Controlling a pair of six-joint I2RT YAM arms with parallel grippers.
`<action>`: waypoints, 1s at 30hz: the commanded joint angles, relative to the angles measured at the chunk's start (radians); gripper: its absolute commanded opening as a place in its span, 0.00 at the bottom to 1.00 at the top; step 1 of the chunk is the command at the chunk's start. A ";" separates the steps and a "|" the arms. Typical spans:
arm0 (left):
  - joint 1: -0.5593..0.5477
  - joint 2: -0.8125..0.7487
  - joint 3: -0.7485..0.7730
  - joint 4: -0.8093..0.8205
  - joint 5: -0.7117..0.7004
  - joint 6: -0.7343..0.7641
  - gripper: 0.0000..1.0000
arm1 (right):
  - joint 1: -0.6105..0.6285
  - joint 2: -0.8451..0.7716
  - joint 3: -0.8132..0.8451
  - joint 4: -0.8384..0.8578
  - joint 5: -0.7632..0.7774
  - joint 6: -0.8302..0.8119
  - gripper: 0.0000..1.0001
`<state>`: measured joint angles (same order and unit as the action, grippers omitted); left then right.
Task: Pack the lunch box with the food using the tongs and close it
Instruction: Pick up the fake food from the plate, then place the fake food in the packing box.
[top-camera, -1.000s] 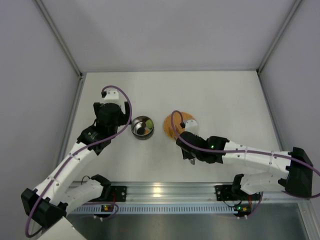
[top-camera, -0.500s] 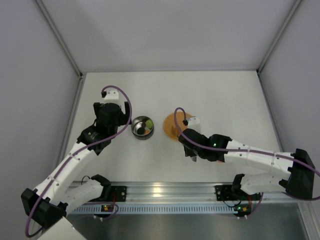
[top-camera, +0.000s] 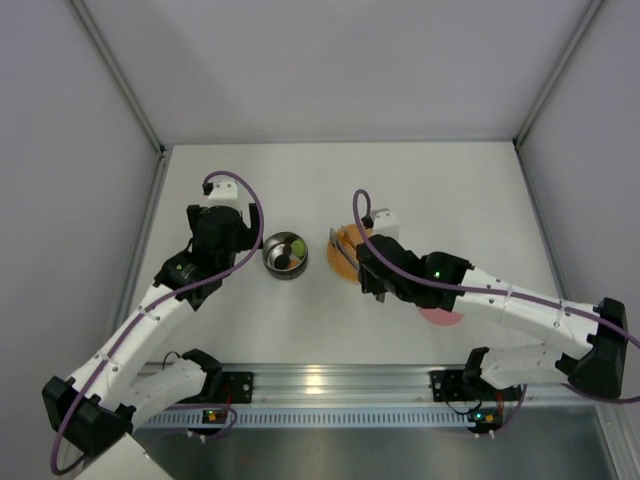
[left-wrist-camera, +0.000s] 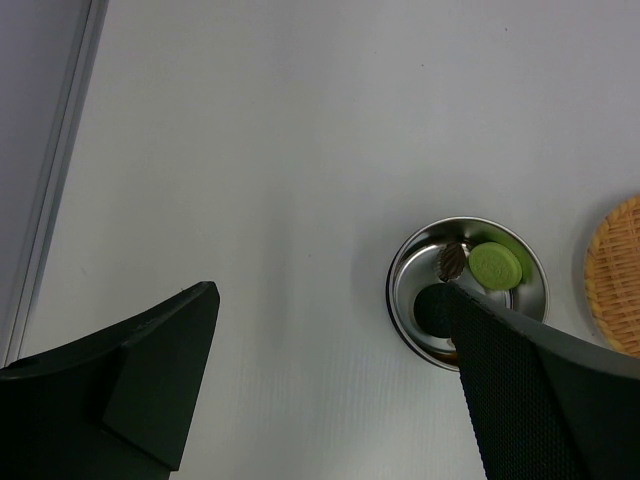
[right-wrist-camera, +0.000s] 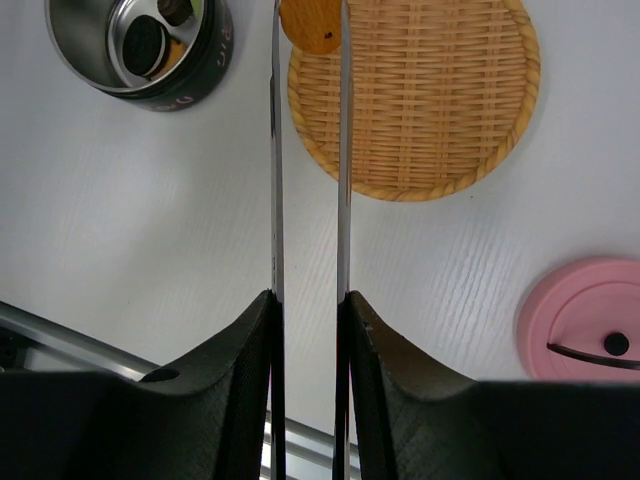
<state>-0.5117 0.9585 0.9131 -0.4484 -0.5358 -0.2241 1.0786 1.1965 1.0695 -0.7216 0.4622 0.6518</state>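
The lunch box, a steel bowl (top-camera: 285, 253) (left-wrist-camera: 467, 290) (right-wrist-camera: 140, 45), stands open at centre left and holds a green piece (left-wrist-camera: 495, 263), a brown piece (left-wrist-camera: 452, 260) and a black piece (left-wrist-camera: 432, 308). Its pink lid (right-wrist-camera: 590, 320) (top-camera: 440, 316) with the black handle lies on the table under my right arm. My right gripper (right-wrist-camera: 307, 300) (top-camera: 365, 268) is shut on the tongs (right-wrist-camera: 275, 160) (top-camera: 334, 239). The tong tips pinch an orange piece of food (right-wrist-camera: 312, 25) above the left rim of the woven disc. My left gripper (left-wrist-camera: 330, 400) (top-camera: 225, 235) hangs open just left of the bowl.
The flat orange woven disc (right-wrist-camera: 415, 95) (top-camera: 345, 250) (left-wrist-camera: 615, 275) lies right of the bowl, partly under my right arm. Grey walls close in the table on three sides, and the metal rail (top-camera: 320, 385) runs along the near edge.
My right arm has swung away from the near edge and leftward over the woven disc, uncovering the pink lid beneath it. The left arm and the bowl have not moved.
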 joint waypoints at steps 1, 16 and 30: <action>-0.002 -0.003 0.035 0.011 0.002 0.008 0.99 | -0.013 0.021 0.081 0.004 0.024 -0.029 0.28; -0.002 -0.006 0.036 0.011 0.002 0.008 0.99 | 0.046 0.208 0.313 0.051 -0.065 -0.066 0.27; -0.004 -0.012 0.036 0.011 0.003 0.008 0.99 | 0.116 0.371 0.406 0.073 -0.083 -0.066 0.27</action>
<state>-0.5117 0.9581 0.9131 -0.4484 -0.5358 -0.2241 1.1763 1.5658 1.4223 -0.6960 0.3794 0.5938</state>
